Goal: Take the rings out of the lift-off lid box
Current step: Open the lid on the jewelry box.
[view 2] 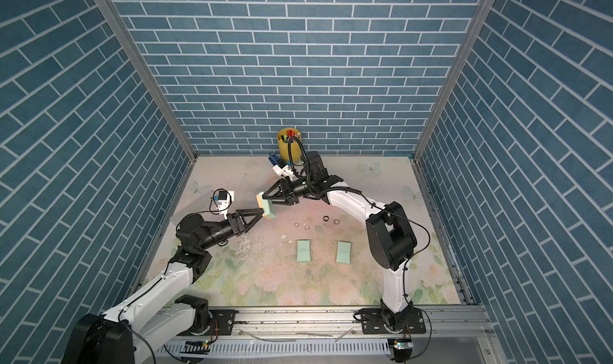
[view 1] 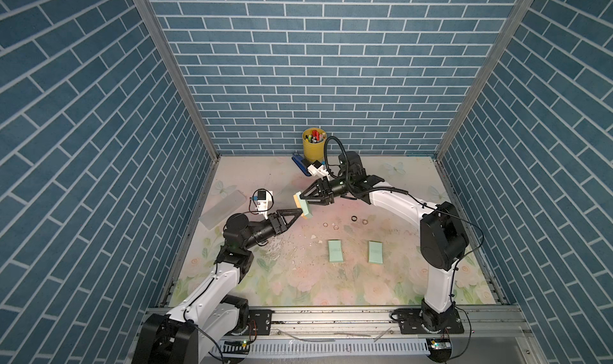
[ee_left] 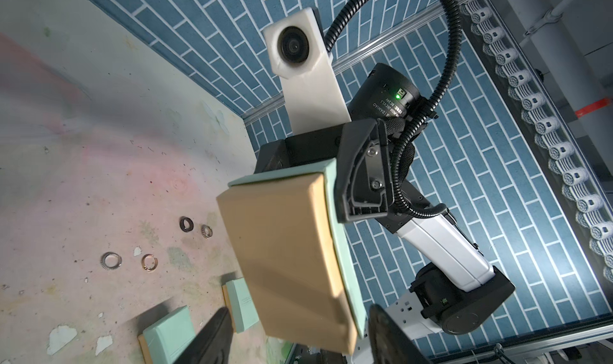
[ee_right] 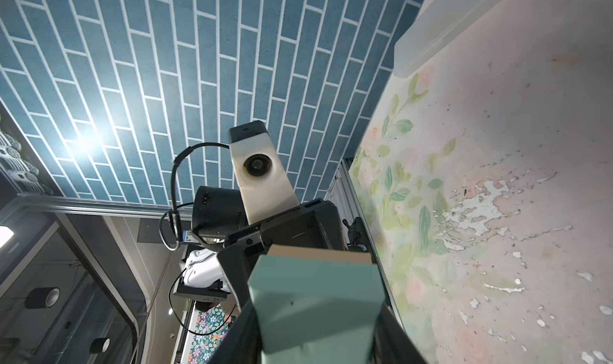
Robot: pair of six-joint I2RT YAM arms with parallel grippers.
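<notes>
Both top views show the right tool [view 1: 303, 198] closed on a raised mint-green box [view 1: 303, 207]; the left tool [view 1: 68, 213] reaches its lower end, grip unclear. Light, stiff card: hold the flat sides. Four tiny, slippery rings [view 1: 354, 218] lie right of centre on the worktop [view 1: 414, 279]; the box's contents are hidden.

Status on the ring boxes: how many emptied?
Done: four rings lie loose on the table, and two mint boxes sit there closed. In hand: the third box is lifted between the right tool and left tool. Left: whatever is inside it; its contents are not visible.
</notes>
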